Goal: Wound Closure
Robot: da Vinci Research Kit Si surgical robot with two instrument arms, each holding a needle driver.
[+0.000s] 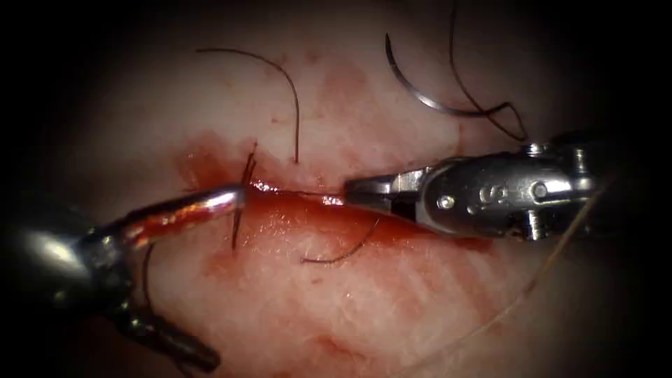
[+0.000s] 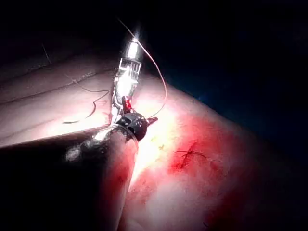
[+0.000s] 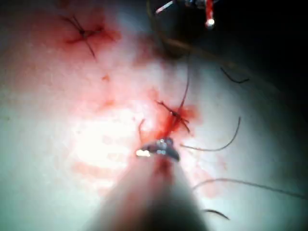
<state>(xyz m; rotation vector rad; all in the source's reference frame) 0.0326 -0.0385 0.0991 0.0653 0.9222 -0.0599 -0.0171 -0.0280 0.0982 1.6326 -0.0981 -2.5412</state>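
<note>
With one knotted stitch (image 1: 241, 183) already across the cut (image 1: 308, 198) and the rest still unclosed, the curved needle (image 1: 420, 91) lies free on the tissue (image 1: 364, 308) beyond the cut, while the left tool (image 1: 234, 198) has its jaws wide open and the right tool (image 1: 353, 187) has its jaws closed on the thread (image 1: 294, 192) from the knot.

The curved needle (image 1: 420, 87) lies loose on the tissue (image 1: 364, 308), above the red cut (image 1: 315, 210). Dark thread (image 1: 490, 112) trails from it.

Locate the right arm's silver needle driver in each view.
Endoscope: the silver needle driver enters from the right, tips at the cut.
Left wrist: brightly lit, beyond the left arm's red-stained tool.
Right wrist: tips beside a dark knotted stitch.
Landmark: left arm's red-stained tool.
</note>
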